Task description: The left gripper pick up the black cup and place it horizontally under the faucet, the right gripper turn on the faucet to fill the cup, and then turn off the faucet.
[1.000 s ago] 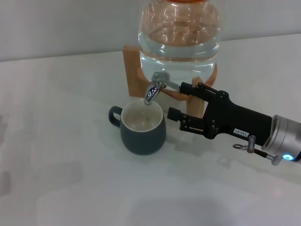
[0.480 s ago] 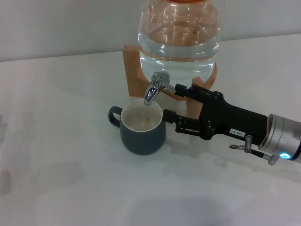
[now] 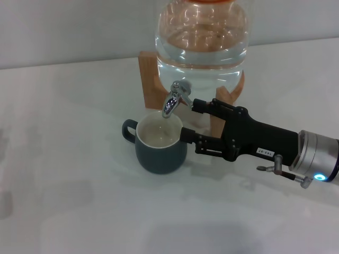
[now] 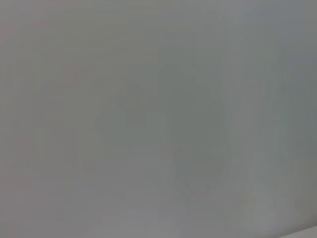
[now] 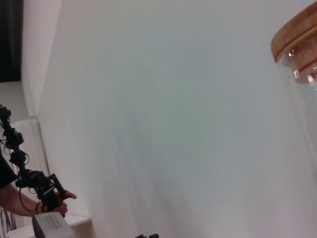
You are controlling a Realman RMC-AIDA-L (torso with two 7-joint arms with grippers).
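The squat slate-grey black cup (image 3: 160, 145) stands upright on the pale tabletop (image 3: 69, 180) beneath the shiny chrome faucet (image 3: 175, 98); the right gripper (image 3: 190, 120), fingers spread wide, flanks the lever, gripping nothing.

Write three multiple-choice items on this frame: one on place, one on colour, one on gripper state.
1. Where is the black cup?
A. under the faucet spout
B. behind the water jar
C. inside the right gripper

2. What colour is the cup's inside?
A. red
B. cream-white
C. black

3. How is the right gripper?
A. shut on the cup
B. open beside the faucet
C. out of view

Answers: 1 A, the spout hangs over the cup's mouth; 2 B, a pale glossy interior shows; 3 B, its fingers are spread, one by the faucet, one by the cup.
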